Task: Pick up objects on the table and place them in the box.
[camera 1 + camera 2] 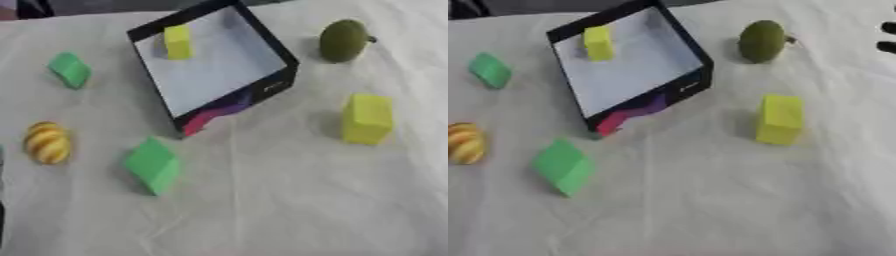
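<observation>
Left eye view: 1 yellow block [178,42] boxed, 5 objects remain; right hand [888,37] not visible, finger state indeterminate; next, a reach.

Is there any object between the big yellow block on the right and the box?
Nothing visible. Only bare cloth lies between the yellow block and the box. The olive fruit sits farther back, off that path.

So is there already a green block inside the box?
No, the box holds only a small yellow block; both green blocks lie on the cloth outside.
</observation>
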Controlling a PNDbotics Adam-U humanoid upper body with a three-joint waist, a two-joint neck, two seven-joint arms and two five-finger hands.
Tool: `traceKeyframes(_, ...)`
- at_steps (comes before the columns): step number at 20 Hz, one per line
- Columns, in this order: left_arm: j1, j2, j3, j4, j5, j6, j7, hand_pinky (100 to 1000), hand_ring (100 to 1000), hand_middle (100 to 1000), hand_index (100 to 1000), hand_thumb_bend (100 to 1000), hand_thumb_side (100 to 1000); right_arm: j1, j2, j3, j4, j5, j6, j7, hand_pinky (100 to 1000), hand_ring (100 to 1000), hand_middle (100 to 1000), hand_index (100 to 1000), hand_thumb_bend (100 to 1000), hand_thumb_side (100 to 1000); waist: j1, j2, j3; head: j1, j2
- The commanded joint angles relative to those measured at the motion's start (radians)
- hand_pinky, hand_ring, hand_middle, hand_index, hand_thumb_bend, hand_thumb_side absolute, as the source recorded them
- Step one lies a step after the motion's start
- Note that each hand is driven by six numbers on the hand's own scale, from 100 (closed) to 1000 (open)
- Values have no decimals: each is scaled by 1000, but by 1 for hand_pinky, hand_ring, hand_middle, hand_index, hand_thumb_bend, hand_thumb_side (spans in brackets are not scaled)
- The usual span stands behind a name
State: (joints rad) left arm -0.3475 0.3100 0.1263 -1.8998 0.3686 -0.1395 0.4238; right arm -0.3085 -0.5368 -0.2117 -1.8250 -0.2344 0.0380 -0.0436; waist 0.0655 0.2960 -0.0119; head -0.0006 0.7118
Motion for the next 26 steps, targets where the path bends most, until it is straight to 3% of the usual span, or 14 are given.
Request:
traceKeyframes(1, -8, 27, 8, -16, -10, 2, -1, 706, 634, 711, 742, 386, 594, -13, -76, 12, -39, 19, -11, 8, 790, 850, 879, 900, 100, 747, -5, -6, -4, 11, 2)
traceKeyframes(4, 2, 46, 8, -9, -16, 5, 1, 706, 633, 710, 741, 385, 596, -3, -148, 74, -80, 61, -20, 44, 795, 856, 885, 904, 100, 753, -24, -12, -17, 22, 8)
traceKeyframes(5, 5, 54, 6, -7, -19, 7, 0, 705, 633, 710, 741, 383, 597, 1, -176, 97, -91, 78, -15, 58, 800, 861, 891, 908, 100, 707, -34, -14, -20, 25, 11)
traceKeyframes(9, 14, 79, 1, -1, -35, 14, -4, 705, 631, 710, 741, 379, 597, -13, -284, 200, -112, 144, 20, 121, 815, 877, 893, 906, 100, 706, -57, -20, -29, 31, 16)
traceKeyframes(18, 15, 84, -7, -1, -62, 27, -7, 705, 631, 710, 740, 378, 597, -109, -547, 462, -119, 306, 76, 282, 827, 887, 881, 908, 100, 770, -68, -26, -27, 25, 16)
traceKeyframes(19, 14, 83, -8, -1, -61, 28, -9, 705, 631, 710, 740, 377, 598, -109, -573, 480, -131, 320, 81, 299, 825, 883, 876, 907, 100, 746, -67, -25, -24, 22, 16)
traceKeyframes(22, 10, 77, -13, -1, -58, 30, -13, 705, 630, 710, 740, 376, 599, -97, -654, 490, -168, 310, 90, 347, 823, 878, 872, 904, 100, 796, -62, -24, -15, 13, 11)
traceKeyframes(26, 5, 69, -21, 0, -52, 33, -21, 704, 629, 709, 740, 373, 601, -86, -760, 472, -175, 250, 61, 351, 815, 869, 860, 901, 100, 746, -52, -21, -2, -5, 5)
